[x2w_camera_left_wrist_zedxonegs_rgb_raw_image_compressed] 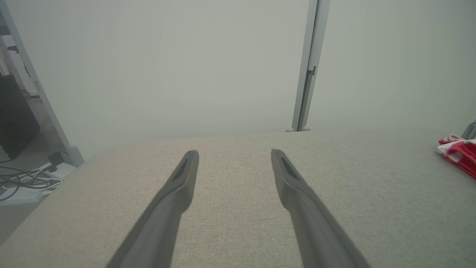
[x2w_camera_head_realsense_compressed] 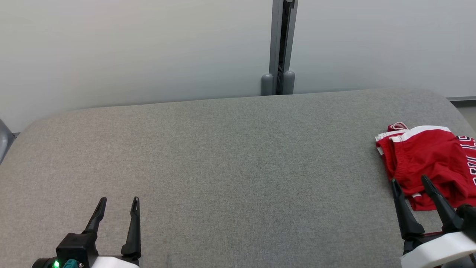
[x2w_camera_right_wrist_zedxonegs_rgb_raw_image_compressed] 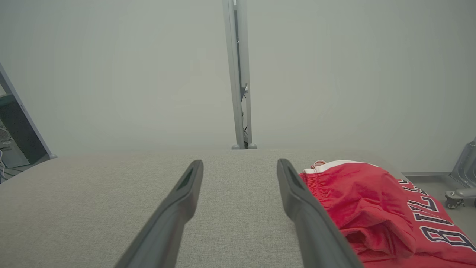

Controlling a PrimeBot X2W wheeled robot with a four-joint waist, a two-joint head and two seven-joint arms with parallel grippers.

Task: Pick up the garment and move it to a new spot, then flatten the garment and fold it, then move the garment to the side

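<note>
The garment is a red piece with white trim and dark lettering, lying crumpled at the right edge of the grey padded table. Its edge also appears far right as the garment in the left wrist view. My right gripper stands open just in front of it, its right finger overlapping the red cloth, nothing between the fingers. In the right wrist view the garment lies beside and past the right finger, with the right gripper open. My left gripper stands open at the lower left over bare fabric; in its own view the left gripper is empty.
A pale wall with a grey vertical post runs behind the table. Cables and a dark unit lie on the floor past the table's left end. A wheeled grey base stands on the floor at the far right.
</note>
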